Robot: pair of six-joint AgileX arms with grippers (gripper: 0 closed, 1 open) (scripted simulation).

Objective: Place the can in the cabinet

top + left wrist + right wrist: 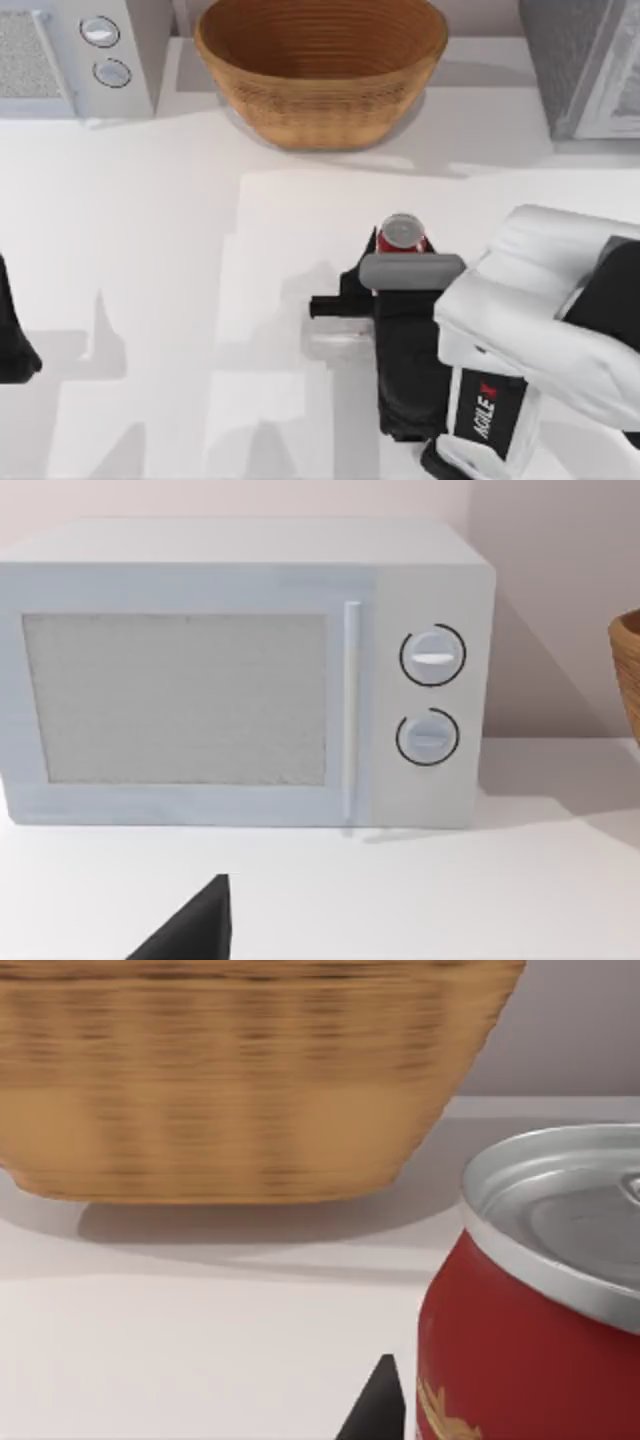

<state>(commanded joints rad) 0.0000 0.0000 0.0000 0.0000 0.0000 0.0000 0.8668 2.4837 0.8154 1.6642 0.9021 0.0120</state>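
Observation:
The can is a small red drink can with a silver top, standing upright on the white table right of the middle. My right gripper is directly behind it on the near side, closed on it, with its fingers gripping the can's sides. In the right wrist view the can looms very close, and one dark fingertip sits against its wall. The cabinet is the grey box at the back right corner. My left arm is parked at the left edge.
A large woven basket stands at the back centre, just beyond the can. A white microwave with two round knobs sits at the back left, and the microwave faces the left wrist camera.

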